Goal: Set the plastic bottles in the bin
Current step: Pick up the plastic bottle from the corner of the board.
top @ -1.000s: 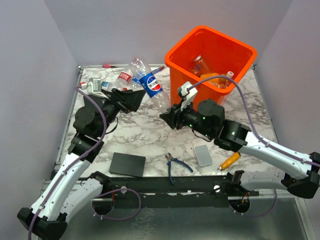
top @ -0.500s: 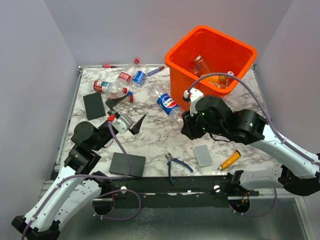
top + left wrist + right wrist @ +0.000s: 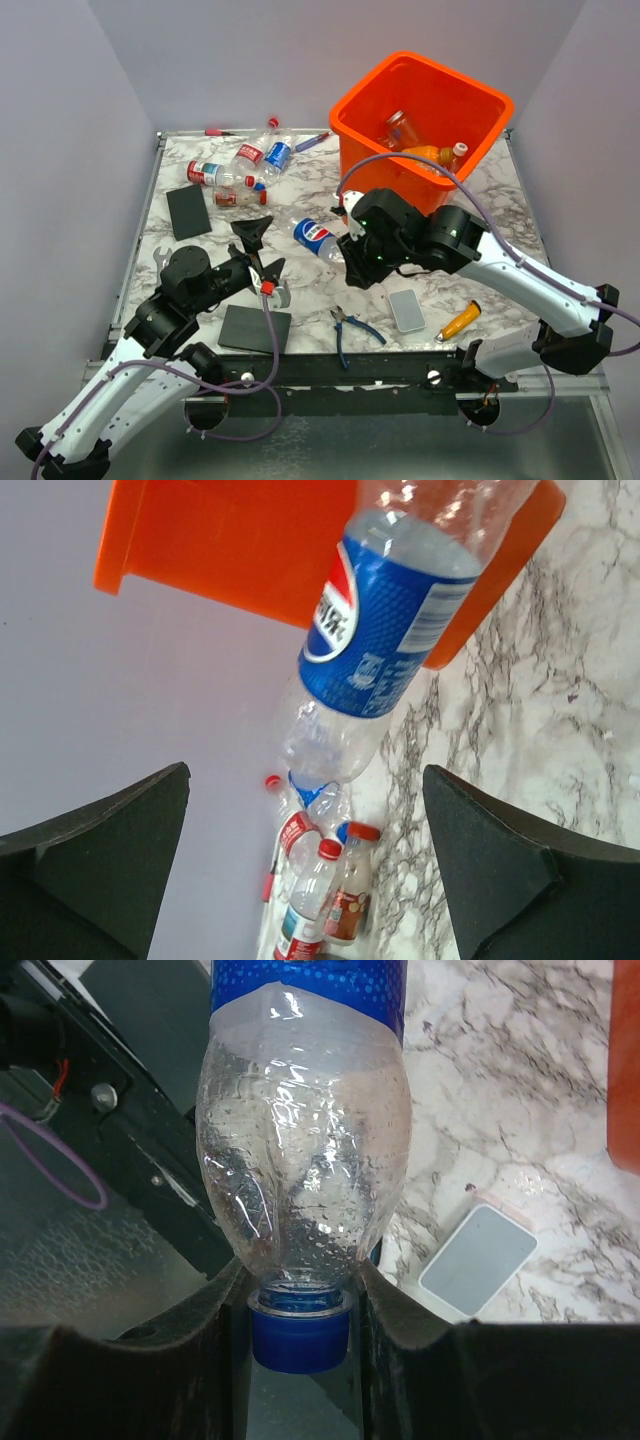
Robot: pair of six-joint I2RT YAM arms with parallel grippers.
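The right hand [image 3: 300, 1305] is clenched on the neck of a blue-labelled bottle [image 3: 314, 237] at the middle of the table [image 3: 500, 200], near the bin [image 3: 458, 77]. The left hand [image 3: 263, 250] is spread wide, holding nothing

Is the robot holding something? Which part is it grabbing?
The right hand holds the Pepsi bottle by its neck, just above the blue cap. The left hand is open and holds nothing.
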